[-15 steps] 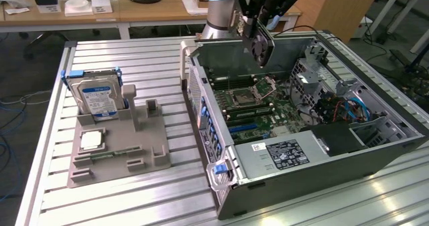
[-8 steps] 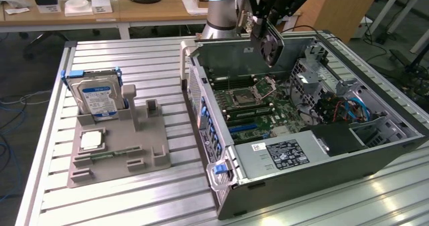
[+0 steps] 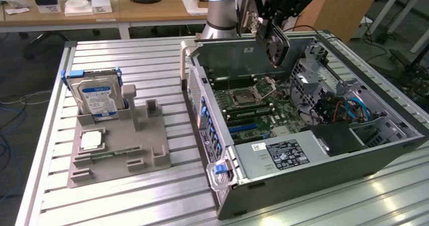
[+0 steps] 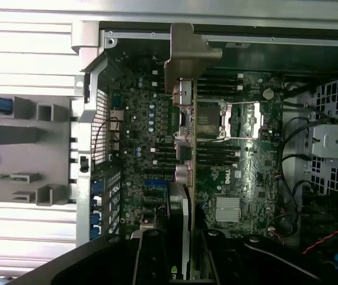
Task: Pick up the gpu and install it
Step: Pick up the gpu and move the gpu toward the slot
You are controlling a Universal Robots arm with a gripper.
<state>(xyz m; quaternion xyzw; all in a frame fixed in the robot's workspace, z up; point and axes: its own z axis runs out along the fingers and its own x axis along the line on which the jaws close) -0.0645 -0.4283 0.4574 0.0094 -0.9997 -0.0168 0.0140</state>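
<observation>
Clutching gpu (image 3: 278,47), claw (image 4: 178,243) above motherboard (image 3: 258,108)

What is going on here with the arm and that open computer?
The gripper holds the gpu edge-down in the air above the open case, over the motherboard. The card is not plugged in yet. Beside the case, a hard drive stands in a grey holder.
</observation>
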